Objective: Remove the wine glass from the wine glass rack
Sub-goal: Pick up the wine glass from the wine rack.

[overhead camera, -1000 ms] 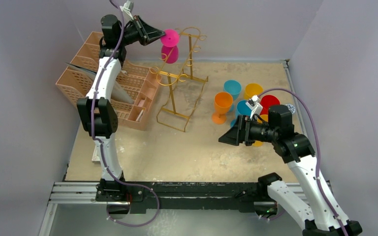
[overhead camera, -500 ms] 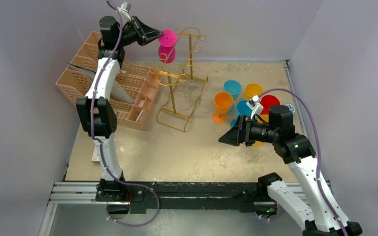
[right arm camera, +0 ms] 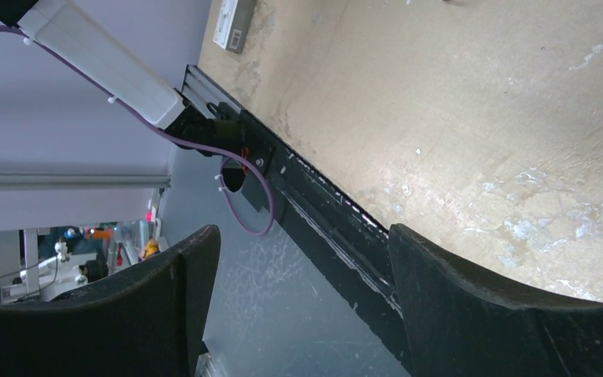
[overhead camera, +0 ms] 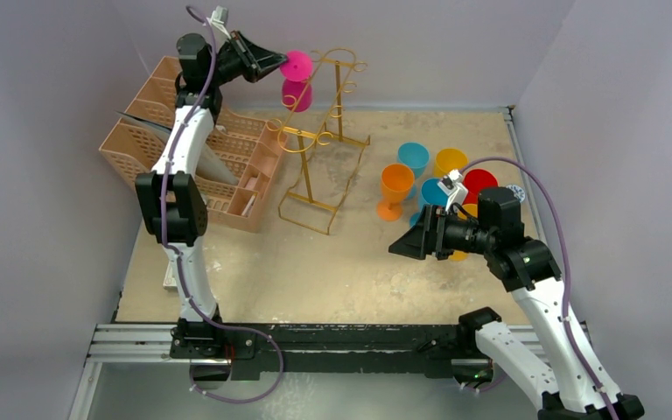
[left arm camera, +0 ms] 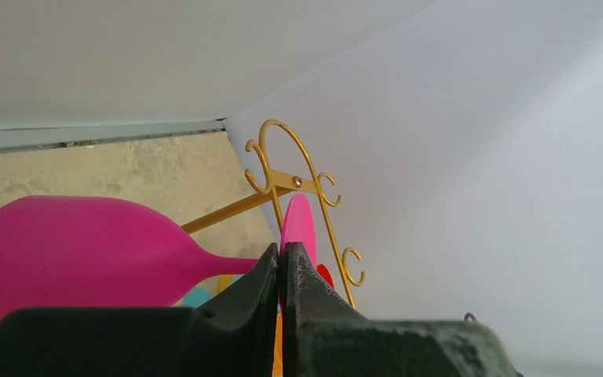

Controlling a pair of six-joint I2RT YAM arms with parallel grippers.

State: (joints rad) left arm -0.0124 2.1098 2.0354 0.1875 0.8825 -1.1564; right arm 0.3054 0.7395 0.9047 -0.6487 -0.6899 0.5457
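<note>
- Currently, left of the gold wire wine glass rack: a peach plastic lattice organizer stands on the sandy table, its right end just beside the rack's base.
- The left gripper is raised to the rack's top, on the rack's left side. Its fingers are pinched onto the stem of the pink plastic wine glass, right under the foot disc.
- The glass hangs upside down, bowl below, with its foot level with the rack's upper left hooks. In the wrist view the foot overlaps the rack wire, so I can't tell if it's clear of the hook or touching it.
- Right of the rack, upright plastic goblets are clustered on the table: orange goblet, blue goblet, yellow goblet, red goblet.
- The right gripper hovers right of the rack's base, nearer the arm bases and just beside the goblets, with its fingers spread wide.
</note>
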